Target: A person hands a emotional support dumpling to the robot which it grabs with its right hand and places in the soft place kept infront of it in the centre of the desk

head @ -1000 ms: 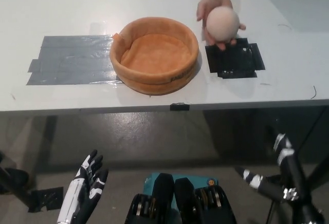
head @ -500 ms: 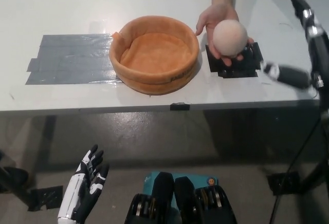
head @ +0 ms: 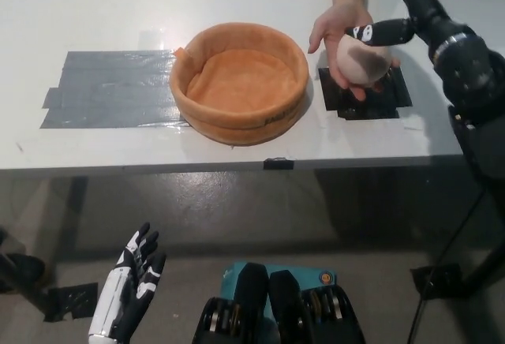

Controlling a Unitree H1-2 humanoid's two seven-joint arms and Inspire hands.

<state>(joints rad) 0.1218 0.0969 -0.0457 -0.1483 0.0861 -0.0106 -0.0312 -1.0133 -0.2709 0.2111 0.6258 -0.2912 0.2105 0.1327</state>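
Observation:
A pale round dumpling (head: 357,61) lies in a person's upturned hand (head: 331,27) above the desk, just right of the orange soft bowl (head: 241,125). My black right hand (head: 412,11) comes in from the right over the dumpling, open, fingers apart. One black finger (head: 380,32) lies across the dumpling's top; the others stretch past it toward the far edge. The dumpling still rests in the person's palm. The bowl holds nothing. My white left hand (head: 131,293) rests at the lower left, below the desk's level, open.
A black tape patch (head: 396,99) lies on the white desk (head: 95,13) under the person's hand. A wide grey tape patch (head: 106,90) lies left of the bowl. The desk's front edge (head: 158,167) runs across the middle of the picture.
My right arm has risen from below the desk at the lower right and now reaches over the dumpling. The person's hand has brought the dumpling slightly right and nearer. The left hand stayed still.

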